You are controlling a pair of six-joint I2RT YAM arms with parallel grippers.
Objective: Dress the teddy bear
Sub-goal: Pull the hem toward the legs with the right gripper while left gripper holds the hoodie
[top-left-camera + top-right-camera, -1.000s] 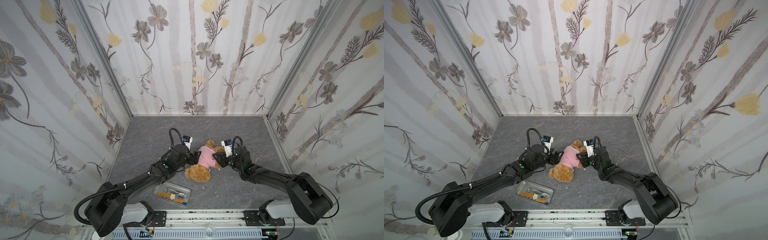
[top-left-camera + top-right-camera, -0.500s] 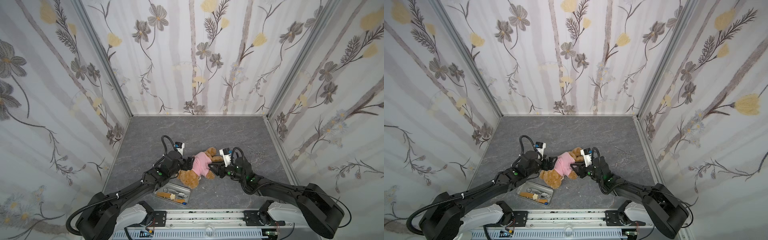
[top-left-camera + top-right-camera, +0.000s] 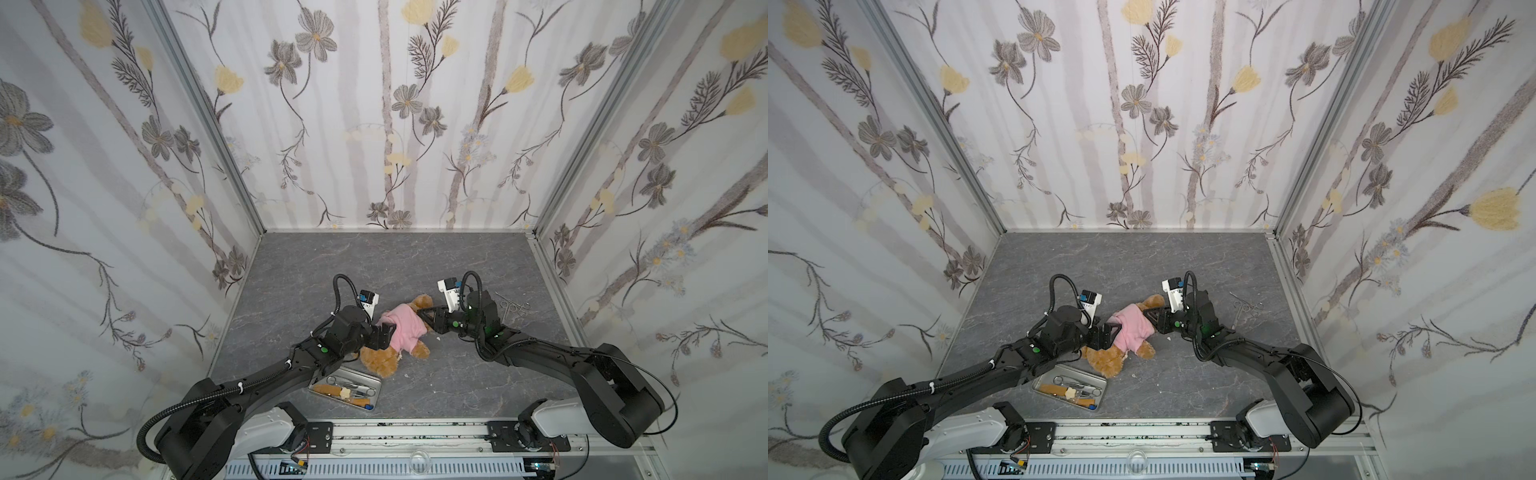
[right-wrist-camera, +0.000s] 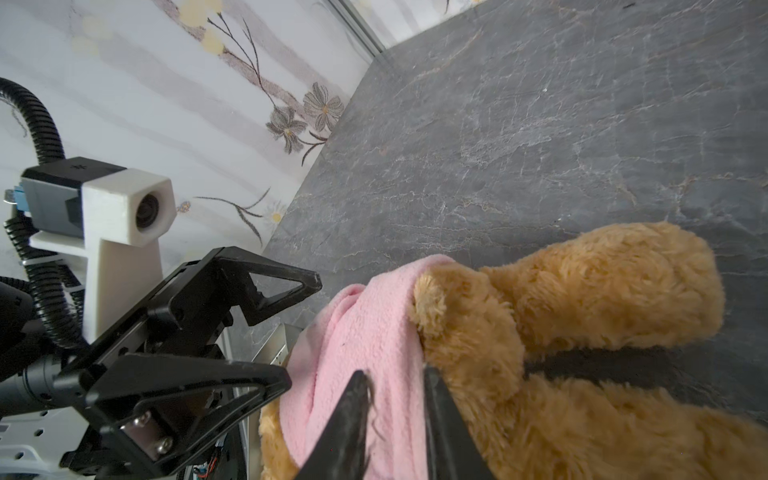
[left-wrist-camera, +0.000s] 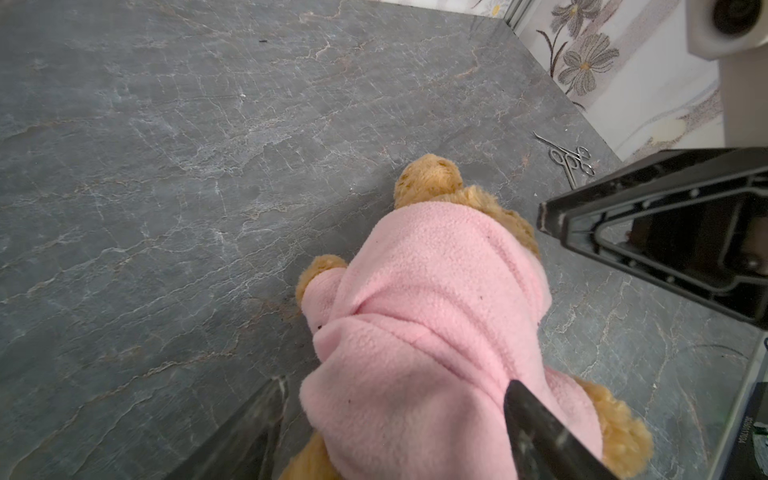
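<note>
Teddy bear (image 3: pixel 379 362) not held, pink shirt (image 3: pixel 404 329) on its torso: right gripper (image 4: pixel 395 374) part open at shirt fabric at bear's right side. Opposite, left gripper (image 4: pixel 303 334) spread wide, tips just beside shirt's left edge, gripping nothing. Bear lies on grey tabletop (image 3: pixel 374 262), centre, between both grippers. Just near of it, metal tray (image 3: pixel 376 395) with tools. Far right, forceps (image 3: pixel 513 309) loose on tabletop.

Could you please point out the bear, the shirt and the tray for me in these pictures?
bear (image 3: pixel 379 362): in a top view, on the brown fur nearest the tray.
shirt (image 5: pixel 436 311): in the left wrist view, on the middle of the pink fabric.
tray (image 3: pixel 376 395): in a top view, on its right rim.
</note>
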